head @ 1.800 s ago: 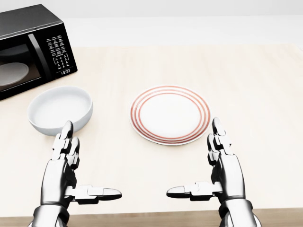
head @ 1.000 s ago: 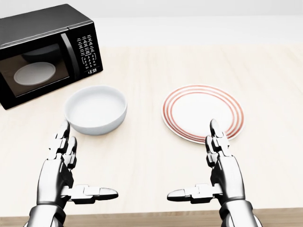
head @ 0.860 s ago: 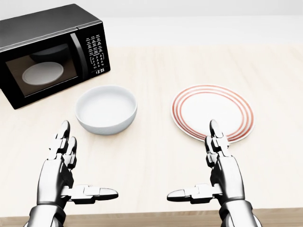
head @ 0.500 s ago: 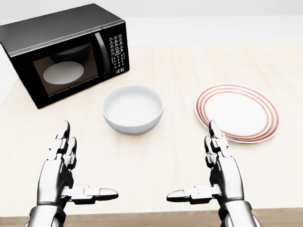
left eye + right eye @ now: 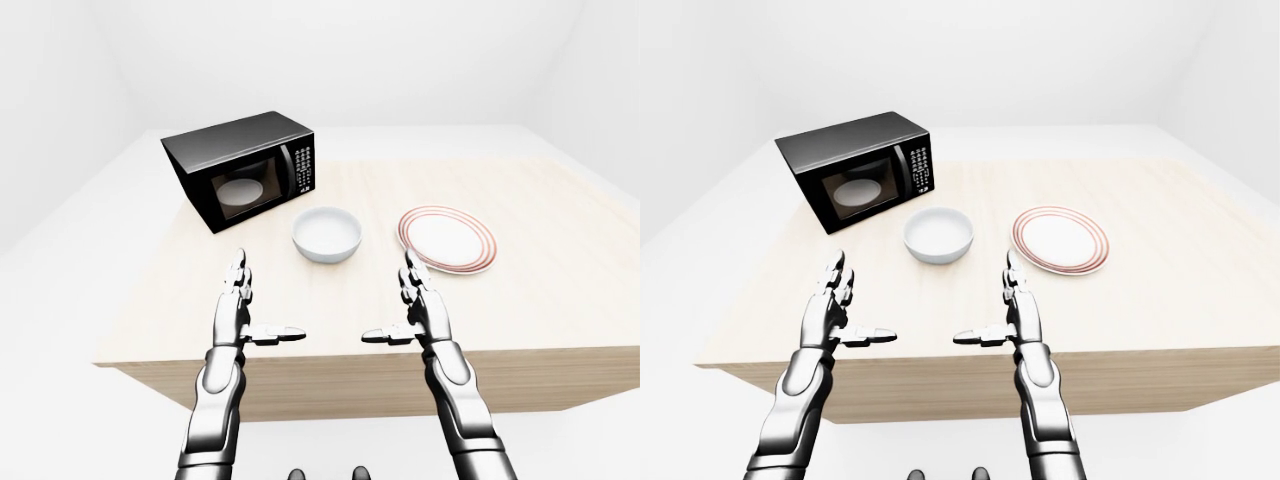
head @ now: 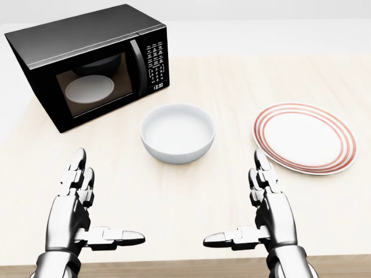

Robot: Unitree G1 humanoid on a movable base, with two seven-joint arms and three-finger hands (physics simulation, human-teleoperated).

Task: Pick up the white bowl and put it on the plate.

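Head view: white bowl (image 6: 178, 132) sits mid-table, plate (image 6: 305, 138) well apart at its 3 o'clock, microwave (image 6: 93, 62) at 10 – left hand (image 6: 78, 214) and right hand (image 6: 268, 213) both spread wide, empty; bowl looks rigid, smooth, likely slippery – best cupped by opposite rim walls

A: What colours are out there?
B: A plain white bowl (image 6: 178, 132), and a white plate (image 6: 305, 138) ringed with red stripes.
A: And the rest?
B: Black microwave (image 6: 91, 61), pale wood-grain counter (image 6: 232, 81), silvery metal hands.
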